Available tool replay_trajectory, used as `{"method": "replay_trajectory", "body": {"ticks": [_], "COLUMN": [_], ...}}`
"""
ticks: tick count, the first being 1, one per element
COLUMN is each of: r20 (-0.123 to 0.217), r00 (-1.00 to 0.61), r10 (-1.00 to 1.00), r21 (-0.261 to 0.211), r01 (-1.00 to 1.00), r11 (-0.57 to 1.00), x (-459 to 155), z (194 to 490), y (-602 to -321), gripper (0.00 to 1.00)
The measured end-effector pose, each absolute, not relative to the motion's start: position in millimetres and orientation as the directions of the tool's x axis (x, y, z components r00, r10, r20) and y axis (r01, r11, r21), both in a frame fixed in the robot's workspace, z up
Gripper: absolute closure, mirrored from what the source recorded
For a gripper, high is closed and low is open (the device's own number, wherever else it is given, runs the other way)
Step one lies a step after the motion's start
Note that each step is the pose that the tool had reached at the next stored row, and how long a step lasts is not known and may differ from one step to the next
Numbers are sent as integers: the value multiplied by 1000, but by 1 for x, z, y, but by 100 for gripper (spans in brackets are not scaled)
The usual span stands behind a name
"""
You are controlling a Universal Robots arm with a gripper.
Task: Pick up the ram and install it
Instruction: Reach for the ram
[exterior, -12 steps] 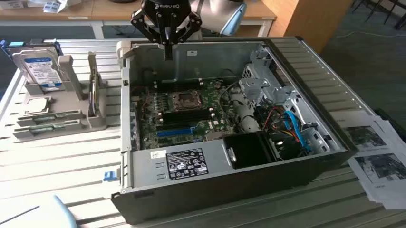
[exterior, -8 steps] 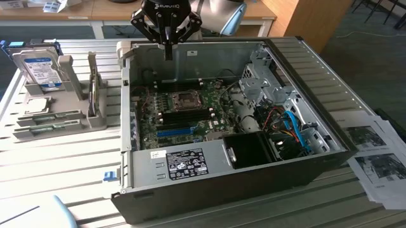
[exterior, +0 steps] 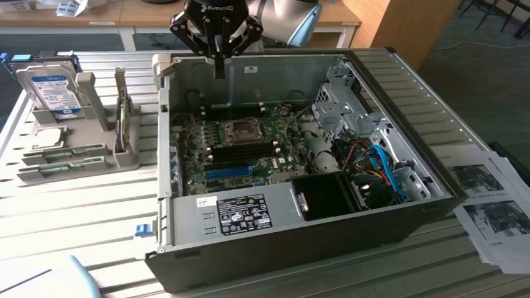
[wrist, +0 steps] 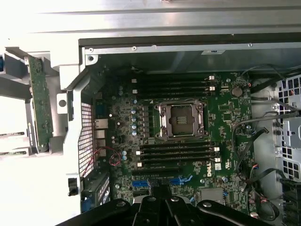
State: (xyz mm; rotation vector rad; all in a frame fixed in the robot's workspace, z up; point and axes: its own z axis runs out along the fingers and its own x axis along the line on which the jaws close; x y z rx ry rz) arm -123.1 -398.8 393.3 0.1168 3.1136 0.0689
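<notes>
Our gripper (exterior: 220, 69) hangs over the open case's (exterior: 248, 57) far rim with fingers pressed together and empty, while the ram (exterior: 123, 127) stands in the grey rack (exterior: 91, 102) outside the case, so descending here would likely jab the motherboard (wrist: 221, 117) rather than grasp anything.

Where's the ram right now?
The ram stands on edge in the gray rack on the exterior view's left, in the low slots in front of the hard drive.
</notes>
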Motion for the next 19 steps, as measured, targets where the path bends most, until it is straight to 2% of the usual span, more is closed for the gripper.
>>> {"method": "replay_trajectory", "body": {"ticks": [19], "r20": [-23], "r00": [-997], "r10": [75], "r21": [45], "r01": [74], "r11": [996], "x": [-157], "z": [393], "y": [-399], "gripper": [91]}}
